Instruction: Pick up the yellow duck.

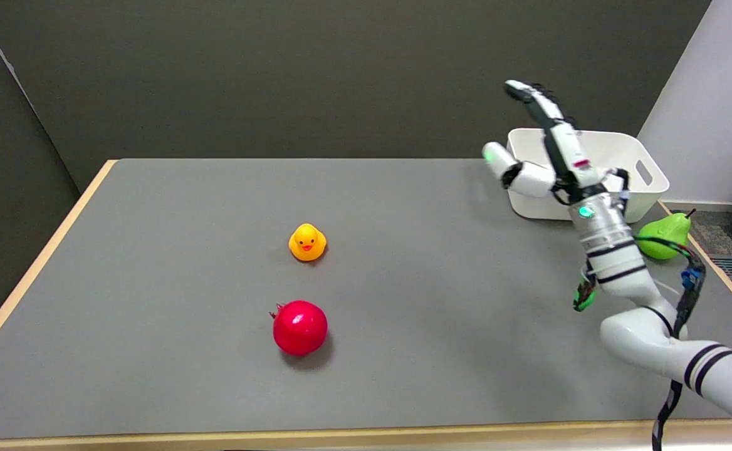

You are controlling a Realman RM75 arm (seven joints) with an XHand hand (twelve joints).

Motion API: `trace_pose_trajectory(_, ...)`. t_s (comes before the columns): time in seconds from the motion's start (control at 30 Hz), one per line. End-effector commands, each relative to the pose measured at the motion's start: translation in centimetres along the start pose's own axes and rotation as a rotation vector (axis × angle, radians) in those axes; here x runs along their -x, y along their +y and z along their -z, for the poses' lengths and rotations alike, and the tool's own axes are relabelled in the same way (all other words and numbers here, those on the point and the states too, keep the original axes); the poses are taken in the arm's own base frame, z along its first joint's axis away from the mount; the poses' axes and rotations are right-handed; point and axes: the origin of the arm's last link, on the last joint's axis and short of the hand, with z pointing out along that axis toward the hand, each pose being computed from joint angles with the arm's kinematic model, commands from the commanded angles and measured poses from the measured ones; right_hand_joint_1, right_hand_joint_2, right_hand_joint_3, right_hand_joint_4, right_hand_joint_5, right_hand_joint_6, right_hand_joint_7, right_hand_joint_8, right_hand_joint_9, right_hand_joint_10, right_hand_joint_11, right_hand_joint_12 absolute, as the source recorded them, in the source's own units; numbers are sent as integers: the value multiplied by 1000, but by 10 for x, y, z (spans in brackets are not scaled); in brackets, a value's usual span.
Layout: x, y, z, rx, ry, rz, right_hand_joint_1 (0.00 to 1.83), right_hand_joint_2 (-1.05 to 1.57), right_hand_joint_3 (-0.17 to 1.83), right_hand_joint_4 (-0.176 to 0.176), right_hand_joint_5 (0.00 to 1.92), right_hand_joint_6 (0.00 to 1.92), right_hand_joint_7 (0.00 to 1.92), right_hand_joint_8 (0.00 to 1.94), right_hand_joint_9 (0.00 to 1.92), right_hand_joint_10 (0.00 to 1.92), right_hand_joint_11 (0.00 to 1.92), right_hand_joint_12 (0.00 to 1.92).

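The yellow duck (307,242) stands upright on the grey table (153,282), a little left of centre, its beak toward the camera. My right hand (544,147) is raised in the air far to the right of the duck, in front of the white bin. Its fingers are stretched out and apart, and it holds nothing.
A red pomegranate (300,327) lies just in front of the duck. A white bin (616,172) stands at the table's back right corner. A green pear (665,236) lies by the right edge, behind my forearm.
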Motion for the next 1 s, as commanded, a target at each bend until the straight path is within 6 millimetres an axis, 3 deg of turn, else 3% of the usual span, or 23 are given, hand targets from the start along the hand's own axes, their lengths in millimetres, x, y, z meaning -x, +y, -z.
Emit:
trace_pose_trajectory(0.03,62,-83,-60,-192,-368,390,587,676,824,-60,170,348,155,278,-1,434,-1,480)
trace_pose_trajectory(0.2,102,-110,-72,-215,-469,399,543,661,806,-61,172,352,158,280,-1,482,-1,509)
trace_pose_trajectory(0.57,173,-134,-67,-230,-600,347,506,645,792,-65,169,351,160,282,-1,530,-1,541)
trace_pose_trajectory(0.7,189,-140,-67,-237,-629,326,510,640,803,-66,169,352,169,287,-1,569,-1,569)
trace_pose_trajectory(0.8,201,-142,-65,-236,-648,316,485,579,932,-64,133,427,142,380,-1,602,-1,592)
trace_pose_trajectory(0.93,210,-141,-66,-227,-663,316,485,576,934,-64,131,429,149,390,-1,629,-1,618)
trace_pose_trajectory(1.0,213,-138,-69,-217,-668,318,506,623,833,-66,160,367,192,323,3,640,-1,648)
